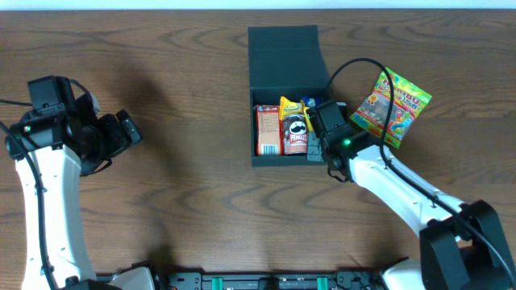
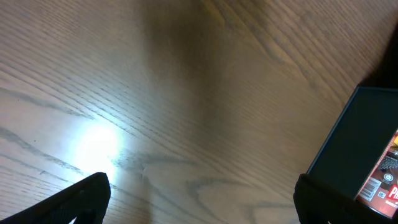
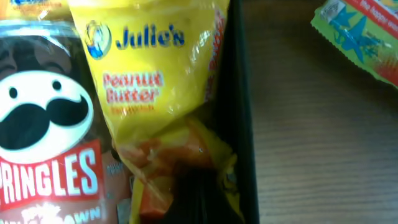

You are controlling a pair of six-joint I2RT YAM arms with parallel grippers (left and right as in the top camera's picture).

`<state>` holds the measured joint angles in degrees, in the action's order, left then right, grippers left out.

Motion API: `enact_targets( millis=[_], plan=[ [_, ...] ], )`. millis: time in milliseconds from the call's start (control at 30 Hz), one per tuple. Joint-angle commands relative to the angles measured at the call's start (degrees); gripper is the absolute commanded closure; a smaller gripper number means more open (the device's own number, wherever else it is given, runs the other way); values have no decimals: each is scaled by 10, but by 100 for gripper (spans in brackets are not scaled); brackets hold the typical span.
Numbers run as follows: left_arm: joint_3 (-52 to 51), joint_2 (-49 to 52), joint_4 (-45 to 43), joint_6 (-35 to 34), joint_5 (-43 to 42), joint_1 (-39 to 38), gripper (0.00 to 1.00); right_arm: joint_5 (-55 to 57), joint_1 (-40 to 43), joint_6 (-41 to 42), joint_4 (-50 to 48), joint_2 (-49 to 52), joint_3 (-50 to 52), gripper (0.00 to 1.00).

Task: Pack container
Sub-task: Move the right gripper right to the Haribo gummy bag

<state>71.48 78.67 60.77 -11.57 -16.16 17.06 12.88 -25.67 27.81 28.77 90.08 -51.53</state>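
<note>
The dark teal container (image 1: 278, 160) stands open at the table's middle back, its lid flap lying back. Inside stand a red packet (image 1: 267, 130), a Pringles can (image 1: 296, 133) and a yellow Julie's peanut butter packet (image 1: 290, 105). My right gripper (image 1: 318, 121) reaches into the box's right side. In the right wrist view it (image 3: 199, 199) is shut on the crumpled lower end of the yellow packet (image 3: 155, 68), between the can (image 3: 43, 124) and the box's right wall (image 3: 239, 112). My left gripper (image 1: 125, 133) is open and empty at the far left.
A green gummy bag (image 1: 393, 105) lies on the table right of the box, and its corner shows in the right wrist view (image 3: 360, 31). The left wrist view shows bare wood between the open fingers (image 2: 202, 199) and the box's corner (image 2: 348, 143) at right.
</note>
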Motion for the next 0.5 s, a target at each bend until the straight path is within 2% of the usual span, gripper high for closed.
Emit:
enact_targets(
  millis=[0,333,467],
  plan=[
    [-3,3,0,4,1,3,5,7,2,-7,15,-44,-9,99],
    [-3,3,0,4,0,3,5,2,37,-5,28,-135,-11,98],
    [-3,3,0,4,1,3,5,-23,99,56,50,-144,-11,98]
  ],
)
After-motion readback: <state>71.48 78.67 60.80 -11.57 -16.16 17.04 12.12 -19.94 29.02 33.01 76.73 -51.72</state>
